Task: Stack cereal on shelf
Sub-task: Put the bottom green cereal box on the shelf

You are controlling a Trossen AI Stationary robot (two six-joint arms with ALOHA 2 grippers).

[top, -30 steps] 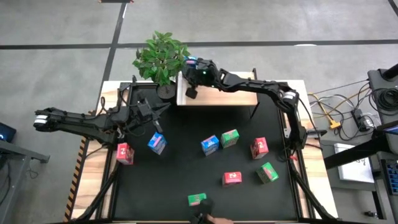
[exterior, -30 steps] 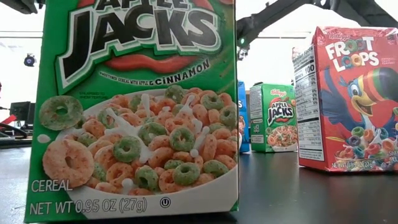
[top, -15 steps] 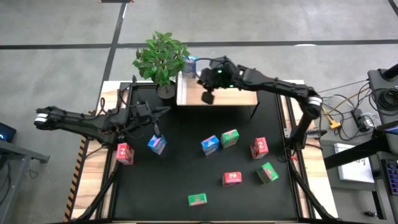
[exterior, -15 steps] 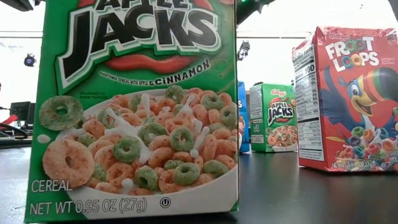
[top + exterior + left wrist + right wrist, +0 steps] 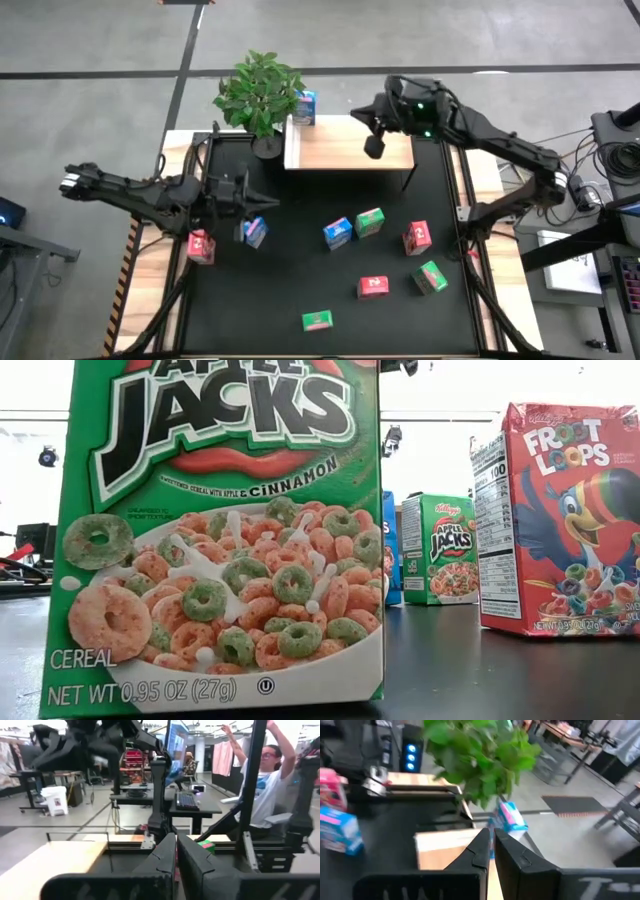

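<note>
In the high view, one blue cereal box stands on the far left corner of the wooden shelf, beside the plant; it also shows in the right wrist view. My right gripper hovers shut over the shelf's right half, holding nothing. My left gripper is shut, just on the far side of a blue box on the black mat, and touches nothing that I can see. Several more boxes sit on the mat: red, blue, green, red, green, red, green.
A leafy potted plant stands at the shelf's left end. The low view is filled by a green box, with a red box on the right. A person sits beyond the table. Bare plank runs along the shelf's middle and right.
My right gripper has drawn away from the blue box at the shelf's left corner and swung toward the table's right, over the shelf. The blue box stays standing on the shelf. The arm's elbow has swung out past the table's right edge.
</note>
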